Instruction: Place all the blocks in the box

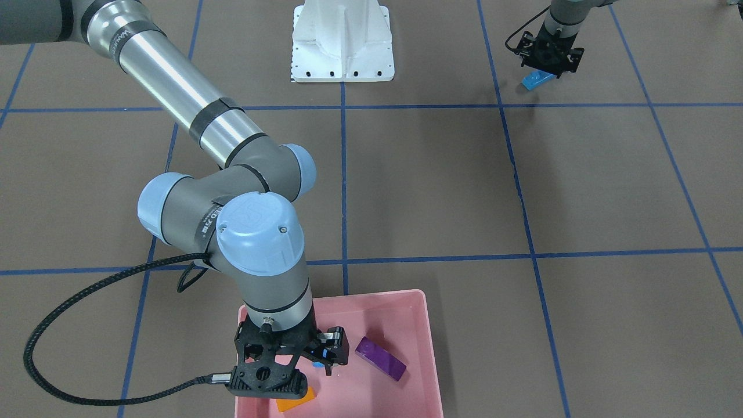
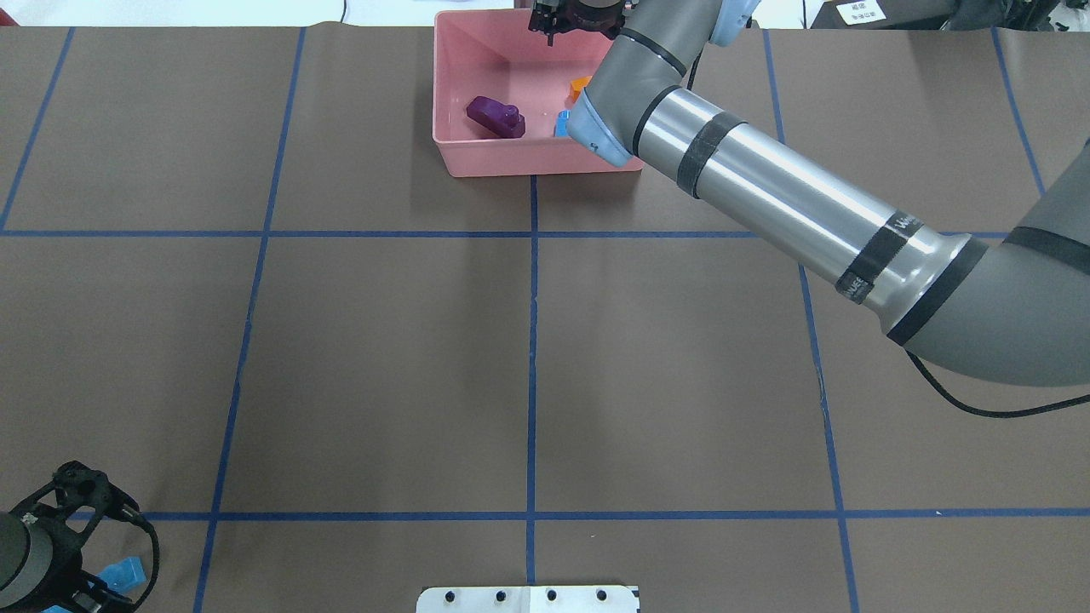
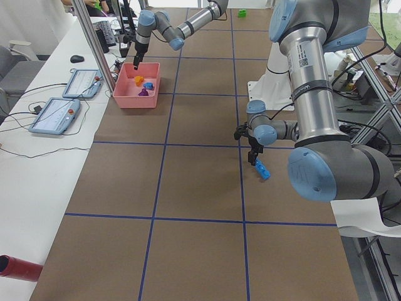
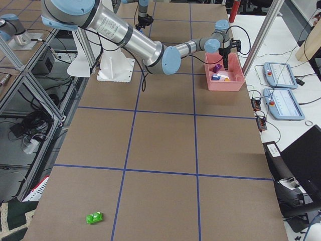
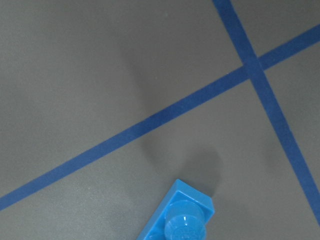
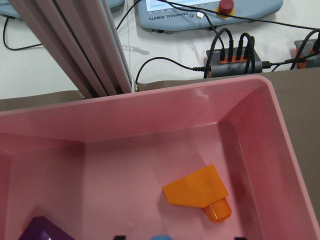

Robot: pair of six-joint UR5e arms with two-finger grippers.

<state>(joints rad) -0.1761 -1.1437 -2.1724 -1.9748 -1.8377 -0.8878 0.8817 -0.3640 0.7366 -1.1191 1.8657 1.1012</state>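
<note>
A long blue block [image 5: 177, 217] is seen very close at the bottom of the left wrist view, with one round stud showing and a dark shadow beside it on the brown table [image 1: 441, 191]. It is found right under the left gripper [image 1: 548, 61], tilted, and well apart from the box [image 2: 451, 128]. It cannot be told if this claw is pinching the block or only hanging over it. The pink box is set at the far edge of the table, across from the robot. Three blocks are seen lying inside it: a purple block [image 1: 380, 359] near the middle, an orange block [image 6: 197, 187] close to one wall, and a small blue block [image 2: 562, 126] between them. The right gripper [image 1: 310, 363] is held above the box, over the small blue block. Its two dark tips are seen wide apart in the right wrist view, with nothing gripped. A small green block [image 4: 94, 217] is left alone on the table, far from the box and from both claws. The table is marked into squares by blue tape lines [image 1: 343, 174], and a white robot base [image 1: 342, 40] is bolted at the robot's side.
</note>
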